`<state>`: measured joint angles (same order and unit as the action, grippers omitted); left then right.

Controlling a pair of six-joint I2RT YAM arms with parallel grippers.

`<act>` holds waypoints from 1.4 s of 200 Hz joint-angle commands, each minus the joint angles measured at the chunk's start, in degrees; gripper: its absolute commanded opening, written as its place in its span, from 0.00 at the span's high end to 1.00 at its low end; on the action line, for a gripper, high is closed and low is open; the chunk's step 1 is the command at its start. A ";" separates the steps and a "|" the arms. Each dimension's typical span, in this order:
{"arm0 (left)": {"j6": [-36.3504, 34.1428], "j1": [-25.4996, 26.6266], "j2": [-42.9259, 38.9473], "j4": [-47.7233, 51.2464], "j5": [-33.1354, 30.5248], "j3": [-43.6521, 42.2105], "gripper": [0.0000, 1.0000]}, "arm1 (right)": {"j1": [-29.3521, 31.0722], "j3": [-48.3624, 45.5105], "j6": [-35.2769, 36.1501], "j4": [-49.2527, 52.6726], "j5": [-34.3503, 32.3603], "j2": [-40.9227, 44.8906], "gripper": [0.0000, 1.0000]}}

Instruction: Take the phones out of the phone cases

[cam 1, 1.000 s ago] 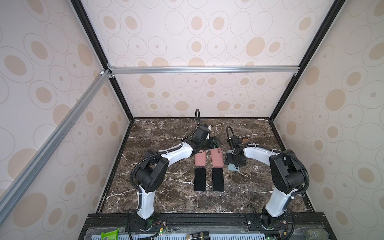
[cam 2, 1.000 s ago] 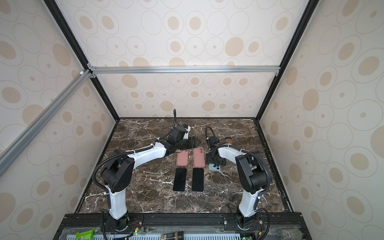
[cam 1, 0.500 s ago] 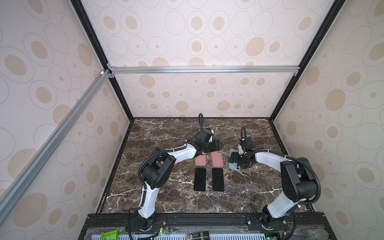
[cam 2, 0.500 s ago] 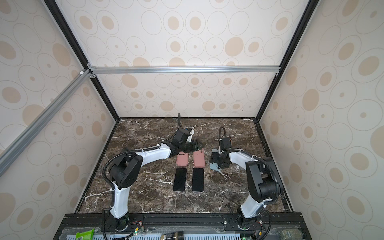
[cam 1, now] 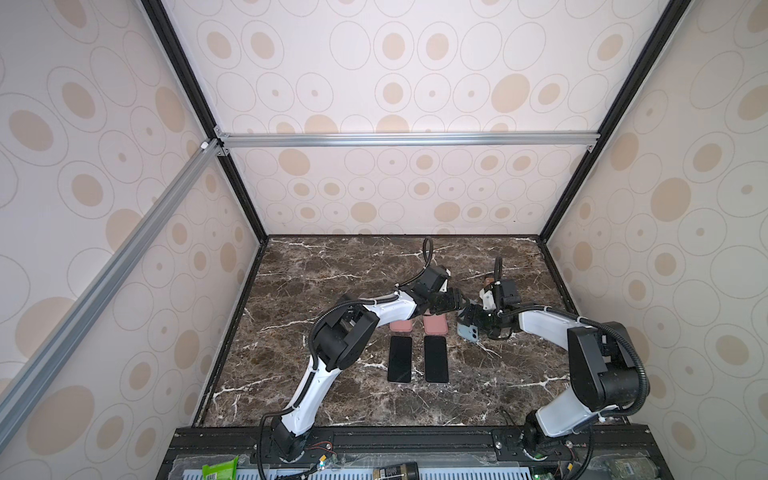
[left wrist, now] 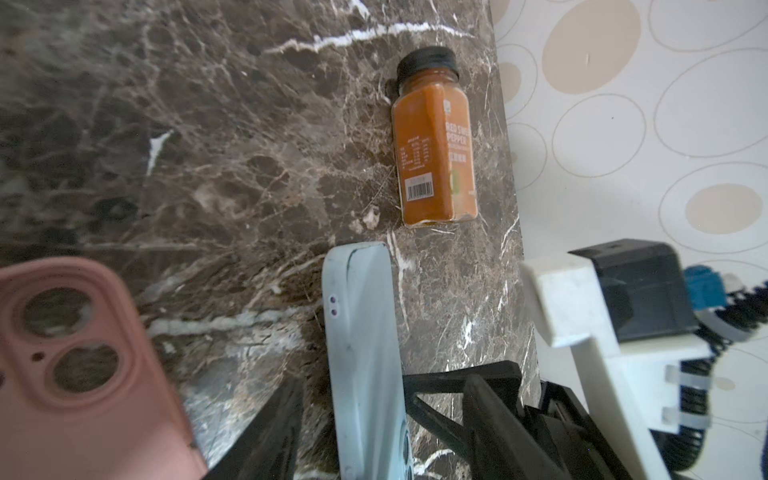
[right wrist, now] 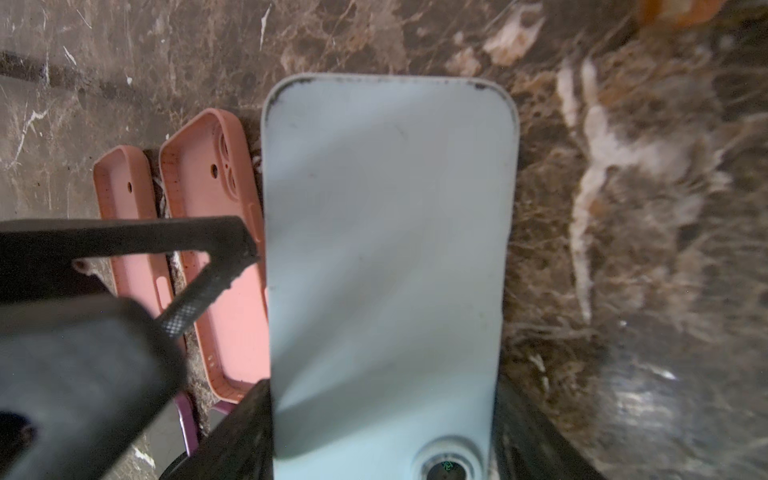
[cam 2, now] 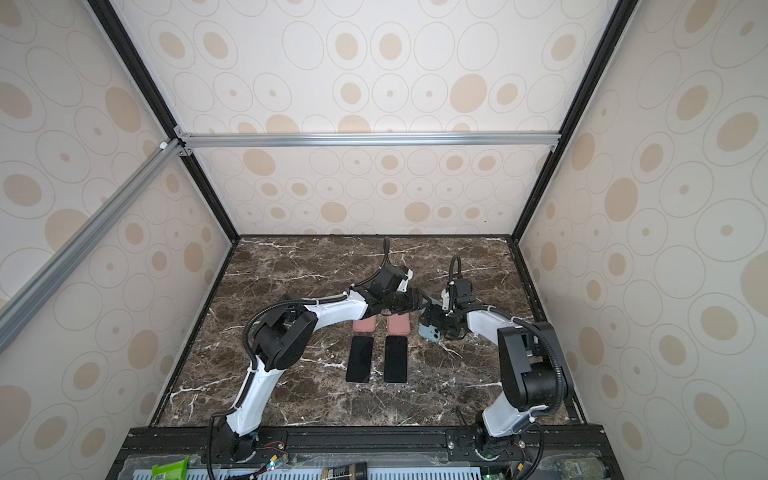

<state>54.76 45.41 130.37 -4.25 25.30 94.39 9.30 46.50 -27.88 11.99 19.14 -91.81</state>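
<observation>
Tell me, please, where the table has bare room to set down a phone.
Bare table lies between the left arm and the left wall, and between the black phones and the front rail. Crowded around the pink cases, blue case and bottle.

Found two phones point(cam 1: 400, 359) side by side on the table point(cam 1: 316, 266), two empty cases point(cam 1: 436, 326) at their twelve o'clock, a third case point(cam 1: 467, 332) at three o'clock of those, a bottle point(left wrist: 434, 141) beyond.

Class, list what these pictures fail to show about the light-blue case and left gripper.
- Is the light-blue case empty? Right wrist view shows only its back; left wrist view, its edge; top views too small.
- Is the left gripper touching it? Left wrist view cuts its blurred fingers at the frame edge.
</observation>
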 commanded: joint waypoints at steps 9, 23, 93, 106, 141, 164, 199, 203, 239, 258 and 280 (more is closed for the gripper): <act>0.73 0.54 2.46 3.88 0.97 4.60 0.42 | 0.02 -2.55 -0.04 4.36 0.62 -1.00 0.25; 0.43 0.57 2.90 4.83 0.59 5.10 0.44 | 0.02 -2.52 -0.05 4.42 0.49 -0.96 0.26; 2.00 0.91 6.31 3.81 5.23 8.03 0.64 | 0.02 -2.81 -0.10 4.01 0.60 -0.89 0.26; 2.21 0.98 6.89 3.93 5.65 8.76 0.66 | 0.01 -2.74 -0.16 4.01 0.56 -0.84 0.26; 2.28 1.17 7.80 4.30 6.15 9.70 0.73 | 0.01 -2.87 0.02 3.83 0.46 -0.88 0.26; 2.12 1.22 8.08 4.42 6.25 9.85 0.79 | -0.02 -2.86 0.42 3.59 0.29 -0.95 0.26; 0.87 1.48 7.90 5.29 5.91 10.39 0.89 | 0.00 -2.64 0.86 3.34 0.12 -0.74 0.24; 0.87 1.55 7.80 5.07 5.98 10.38 0.90 | -0.07 -2.57 0.89 3.37 0.12 -0.66 0.24; 1.64 1.60 6.60 2.91 6.68 9.86 1.00 | -0.07 -1.46 1.69 5.04 -0.59 1.13 0.20; 2.10 1.70 5.33 1.29 7.02 9.30 1.00 | -0.07 -1.07 2.04 6.51 -0.96 4.12 0.12; 1.73 1.69 3.23 0.45 6.99 9.44 1.00 | -0.07 -0.99 3.04 8.92 -2.13 9.96 0.03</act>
<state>56.90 45.98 137.40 -1.65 31.48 102.37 8.99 45.82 -26.50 16.10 19.03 -88.03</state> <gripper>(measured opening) 0.128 0.938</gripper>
